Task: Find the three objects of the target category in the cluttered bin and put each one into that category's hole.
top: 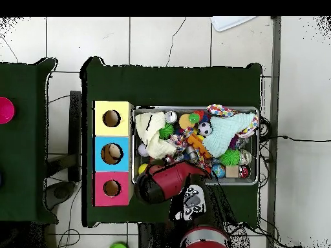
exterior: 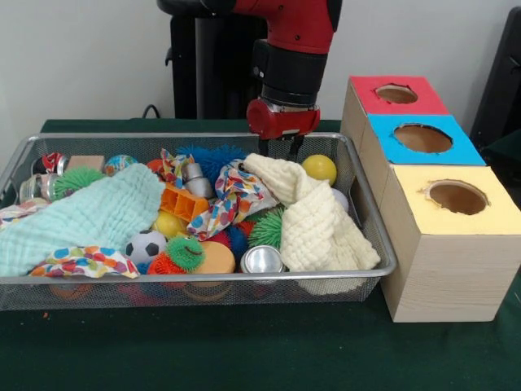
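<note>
The wire mesh bin (exterior: 195,278) sits on the green table and is full of clutter; it also shows in the overhead view (top: 194,108). No plush animal shows in either view; cloths cover much of the bin. My gripper (exterior: 281,149) hangs over the bin's far side, just above a cream cloth (exterior: 313,220), open and empty. In the overhead view the red arm (top: 165,181) hides the gripper. The red-surround hole (exterior: 366,88) tops the farthest wooden box, beside the bin; in the overhead view (top: 100,194) it is the box nearest the robot.
Blue-surround (exterior: 391,151) and yellow-surround (exterior: 488,216) boxes stand in line with the red one. The bin holds a mint cloth (exterior: 89,216), a patterned cloth (exterior: 232,199), a soccer ball (exterior: 145,244), a yellow ball (exterior: 320,168), spiky balls (exterior: 186,252) and metal cans (exterior: 261,261).
</note>
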Robot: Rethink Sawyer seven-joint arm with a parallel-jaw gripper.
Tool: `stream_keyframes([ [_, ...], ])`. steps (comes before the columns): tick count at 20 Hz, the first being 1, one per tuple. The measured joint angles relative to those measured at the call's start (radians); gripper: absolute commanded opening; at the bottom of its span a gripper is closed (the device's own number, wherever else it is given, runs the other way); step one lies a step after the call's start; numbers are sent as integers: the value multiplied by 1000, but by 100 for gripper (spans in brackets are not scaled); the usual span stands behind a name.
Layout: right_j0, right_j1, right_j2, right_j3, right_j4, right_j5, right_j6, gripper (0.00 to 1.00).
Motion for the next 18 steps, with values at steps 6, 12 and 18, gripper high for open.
stream_keyframes([
  [6, -7, -8, -7, -15, -7, 0, 0, 100],
  [12, -48, -4, -6, -50, -15, -7, 0, 100],
  [18, -78, 10, -6, -81, -37, -24, 0, 100],
])
